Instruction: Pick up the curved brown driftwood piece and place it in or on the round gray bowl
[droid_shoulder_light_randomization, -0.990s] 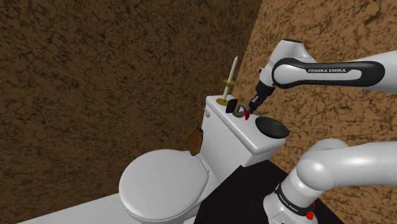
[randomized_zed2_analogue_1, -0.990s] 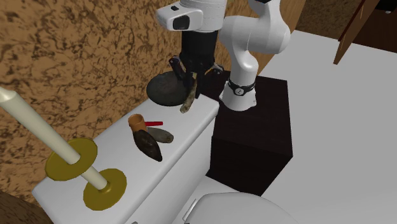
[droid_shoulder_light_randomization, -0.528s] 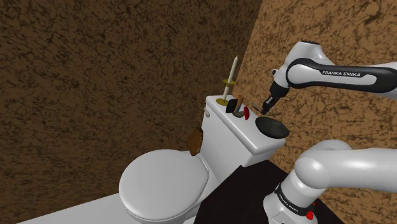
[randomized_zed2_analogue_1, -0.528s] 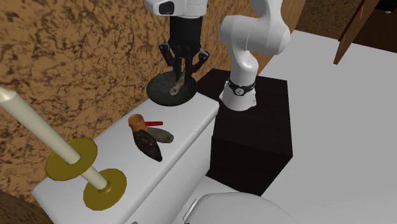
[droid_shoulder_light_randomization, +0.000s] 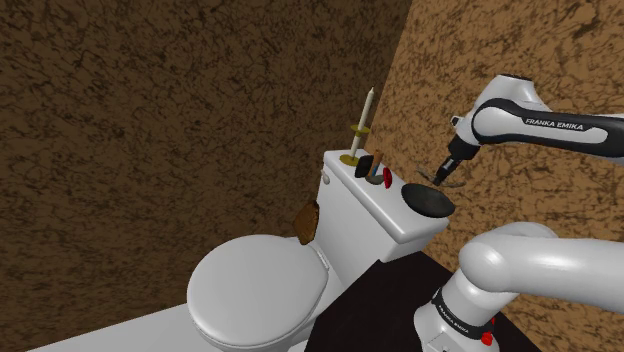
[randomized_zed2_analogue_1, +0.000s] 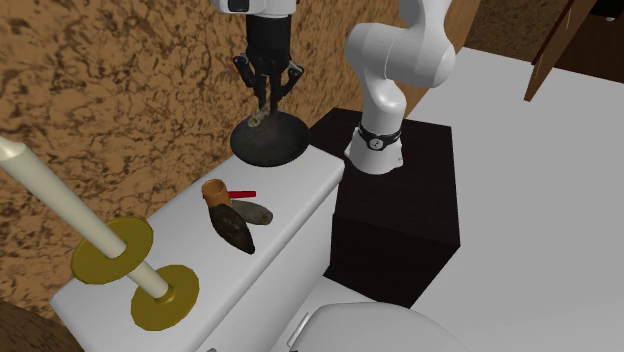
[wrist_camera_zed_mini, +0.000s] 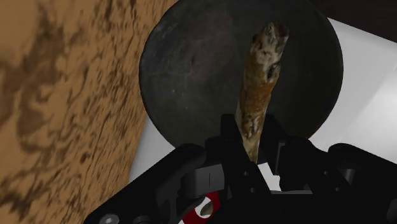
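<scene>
Gripper (randomized_zed2_analogue_1: 266, 100), clamped on the driftwood (wrist_camera_zed_mini: 259, 76), has carried it sideways and now stands directly above the bowl (wrist_camera_zed_mini: 184, 70). The wood hangs just below it over the dish, so lowering and release appear to be what remains.

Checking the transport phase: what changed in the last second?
The black gripper, still shut on the curved brown driftwood piece, carried it from beside the round dark gray bowl to above it, rising toward the second exterior view's upper left. Bowl, candle and small items on the white tank lid stayed put.
</scene>
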